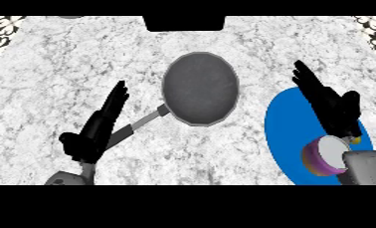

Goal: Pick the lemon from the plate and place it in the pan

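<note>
A grey round pan [200, 88] lies at the middle of the counter, its handle [143, 122] running down-left. A blue plate [286, 125] sits at the right. My right hand [328, 105] hovers over the plate, open, fingers stretched toward the upper left and thumb raised. Only a small yellow sliver of the lemon [355, 141] shows by the heel of that hand; the rest is hidden under it. My left hand [99, 125] is open with straight fingers, lying beside the end of the pan's handle.
The counter is white-grey marble [73, 62]. A dark block [183, 23] sits at the far edge, behind the pan. The plate runs out past the view's right and lower edges.
</note>
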You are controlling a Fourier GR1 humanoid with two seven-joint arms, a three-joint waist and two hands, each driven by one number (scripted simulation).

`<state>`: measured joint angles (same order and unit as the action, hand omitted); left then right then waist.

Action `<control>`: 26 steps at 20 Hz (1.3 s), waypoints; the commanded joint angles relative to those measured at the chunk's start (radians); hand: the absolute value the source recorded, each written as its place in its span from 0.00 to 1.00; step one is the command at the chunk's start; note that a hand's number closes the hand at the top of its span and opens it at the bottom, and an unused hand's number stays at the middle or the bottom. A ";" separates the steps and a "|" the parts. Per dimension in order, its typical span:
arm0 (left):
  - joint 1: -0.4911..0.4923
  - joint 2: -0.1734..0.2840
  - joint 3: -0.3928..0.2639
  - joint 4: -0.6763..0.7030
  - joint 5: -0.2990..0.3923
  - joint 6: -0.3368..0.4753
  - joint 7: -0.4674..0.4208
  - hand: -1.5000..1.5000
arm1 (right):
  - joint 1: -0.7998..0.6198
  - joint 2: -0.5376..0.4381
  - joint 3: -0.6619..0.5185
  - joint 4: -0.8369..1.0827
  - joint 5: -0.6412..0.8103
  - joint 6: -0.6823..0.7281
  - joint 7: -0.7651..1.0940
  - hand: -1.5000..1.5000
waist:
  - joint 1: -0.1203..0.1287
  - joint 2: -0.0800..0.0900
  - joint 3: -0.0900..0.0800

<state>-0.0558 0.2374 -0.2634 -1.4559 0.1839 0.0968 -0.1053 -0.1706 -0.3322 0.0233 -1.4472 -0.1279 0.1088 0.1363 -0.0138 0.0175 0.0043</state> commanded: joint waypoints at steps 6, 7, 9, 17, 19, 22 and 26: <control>0.010 0.205 0.181 0.120 -0.094 0.144 0.156 0.50 | -0.132 -0.012 -0.012 -0.129 -0.384 0.454 -0.141 0.00 | 0.056 -0.024 0.009; 0.038 0.143 0.147 0.110 -0.051 0.111 0.131 0.50 | -0.085 0.159 -0.250 -0.065 -0.443 0.086 -0.216 0.00 | -0.047 -0.031 0.053; 0.036 0.193 0.171 0.133 -0.076 0.128 0.165 0.50 | -0.159 -0.322 -0.110 -0.177 0.077 0.257 -0.195 1.00 | -0.008 -0.040 -0.015; -0.046 0.249 0.210 0.157 -0.092 0.124 0.300 0.50 | 0.007 -0.265 -0.418 0.269 -0.404 0.671 -0.512 0.00 | 0.015 -0.012 -0.001; -0.037 0.253 0.231 0.168 -0.075 0.105 0.291 0.50 | -0.014 -0.342 -0.433 0.309 -0.350 0.733 -0.550 0.00 | 0.020 -0.013 -0.002; -0.051 0.258 0.208 0.126 -0.095 0.104 0.354 0.50 | -0.039 -0.417 -0.426 0.279 -0.248 0.726 -0.571 0.00 | 0.022 -0.016 -0.002; -0.047 0.241 0.204 0.115 -0.106 0.126 0.358 0.50 | -0.042 -0.565 -0.400 0.165 -0.149 0.701 -0.483 0.00 | 0.016 -0.020 -0.004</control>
<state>-0.0993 0.4810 -0.0504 -1.3066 0.0879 0.2140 0.2105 -0.2060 -0.7759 -0.3822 -1.2366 -0.3553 0.7485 -0.3382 0.0038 0.0015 0.0016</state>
